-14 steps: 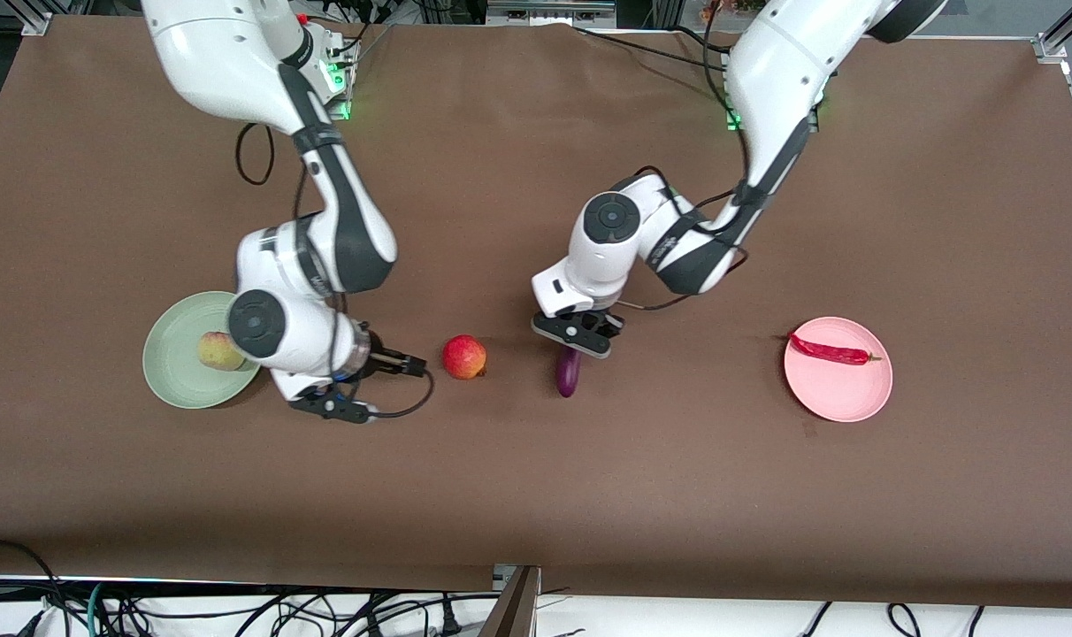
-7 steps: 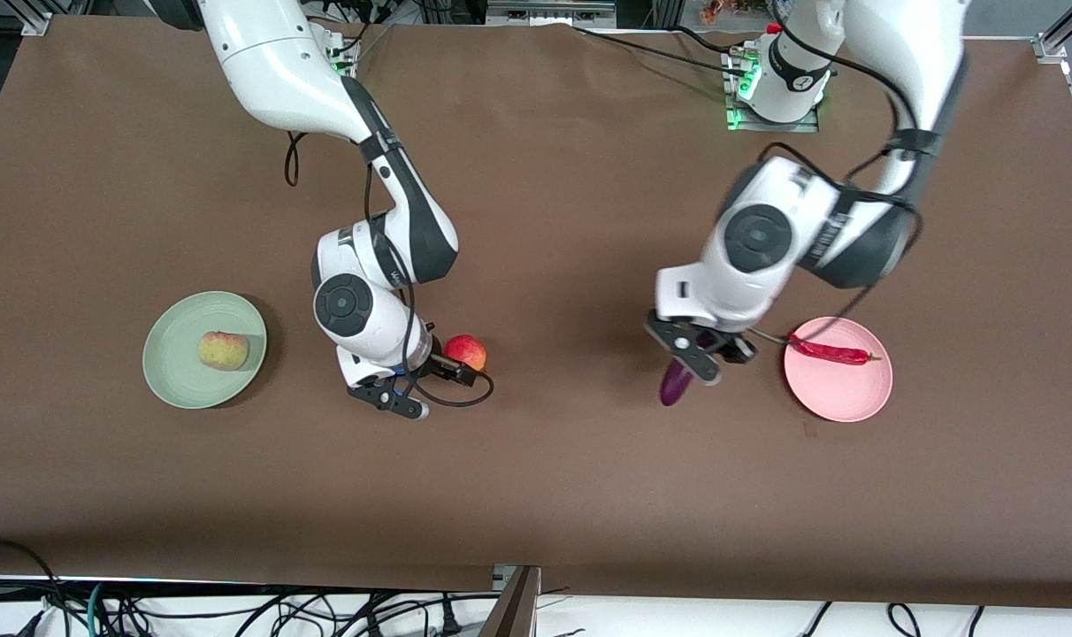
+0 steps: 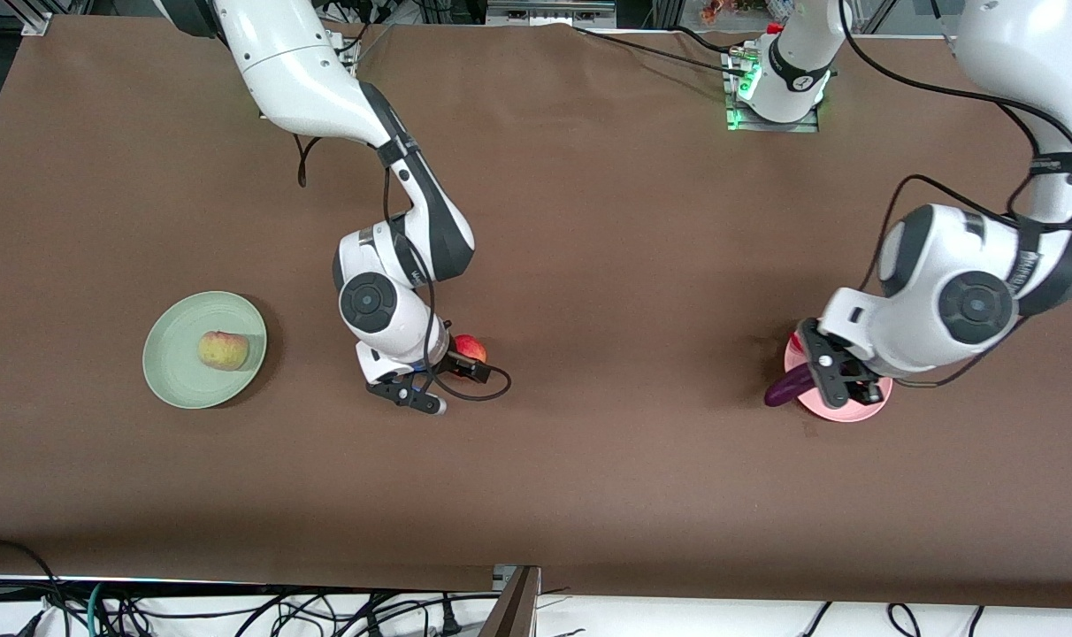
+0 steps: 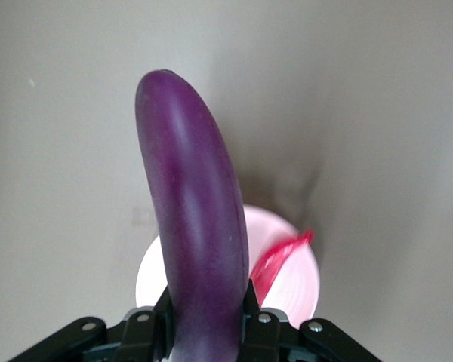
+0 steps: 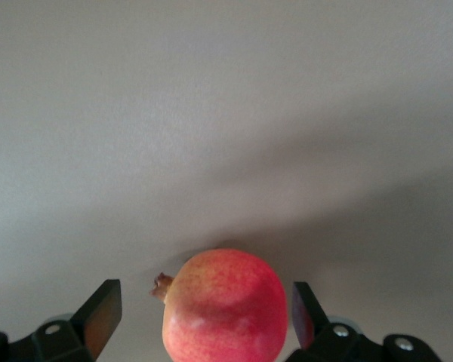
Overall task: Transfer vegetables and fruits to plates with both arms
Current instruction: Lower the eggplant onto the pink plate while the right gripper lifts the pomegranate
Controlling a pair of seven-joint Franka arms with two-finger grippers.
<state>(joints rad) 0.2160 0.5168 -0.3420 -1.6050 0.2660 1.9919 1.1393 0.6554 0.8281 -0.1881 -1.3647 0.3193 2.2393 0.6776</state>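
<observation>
The left gripper [image 3: 832, 376] holds the purple eggplant [image 3: 785, 387] tight over the pink plate [image 3: 841, 409]. The right gripper [image 3: 452, 367] is wide open above the red fruit [image 3: 470, 347] mid-table. The peach [image 3: 222, 349] lies on the green plate [image 3: 178, 380].

Left wrist view: eggplant [image 4: 192, 226] pinched between the fingers, red chili [image 4: 278, 262] on the plate [image 4: 298, 283].

Right wrist view: fruit [image 5: 225, 308] between spread fingers [image 5: 102, 315].

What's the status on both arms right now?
Left gripper shut on eggplant, over pink plate. Right gripper open above red fruit. Nothing blocking.
</observation>
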